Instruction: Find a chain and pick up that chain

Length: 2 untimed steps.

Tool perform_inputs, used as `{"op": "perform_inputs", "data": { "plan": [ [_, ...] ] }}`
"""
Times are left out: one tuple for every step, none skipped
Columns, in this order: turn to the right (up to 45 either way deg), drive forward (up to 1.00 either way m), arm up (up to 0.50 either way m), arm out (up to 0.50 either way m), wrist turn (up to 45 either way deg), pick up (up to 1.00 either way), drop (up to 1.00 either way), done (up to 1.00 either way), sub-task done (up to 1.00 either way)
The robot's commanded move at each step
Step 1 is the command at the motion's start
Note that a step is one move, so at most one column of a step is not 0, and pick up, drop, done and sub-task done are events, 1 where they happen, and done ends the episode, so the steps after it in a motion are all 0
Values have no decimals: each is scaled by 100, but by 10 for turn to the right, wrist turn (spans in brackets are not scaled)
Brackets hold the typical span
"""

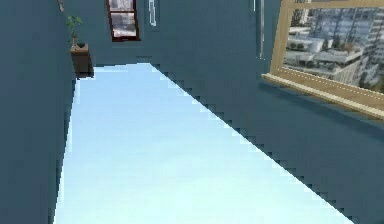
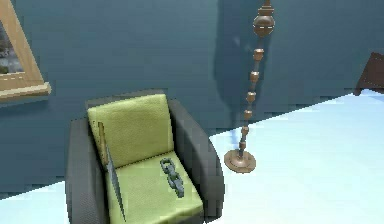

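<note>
A grey chain-like strand [image 2: 172, 178] lay on the seat of a green-cushioned armchair [image 2: 130, 130] against the blue wall [image 2: 150, 50]; a beaded floor lamp [image 2: 252, 95] stood just beside the chair. Ahead, a potted plant [image 1: 75, 28] stood far off. The claw's state could not be told.

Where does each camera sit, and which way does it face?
Forward view: on the robot, looking ahead and somewhat down along the pale floor to a potted plant on a stand; own body: none.
Arm side view: on the robot's body, looking sideways at a green armchair and floor lamp; own body: none.
Shared: probably the same wood-framed window.
</note>
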Motion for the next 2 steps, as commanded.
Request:
{"op": "perform_inputs", "data": {
  "plan": [
    [0, 0, 42, 0, 0, 0, 0, 0, 0],
    [0, 0, 0, 50, 0, 0, 0, 0, 0]
  ]
}}
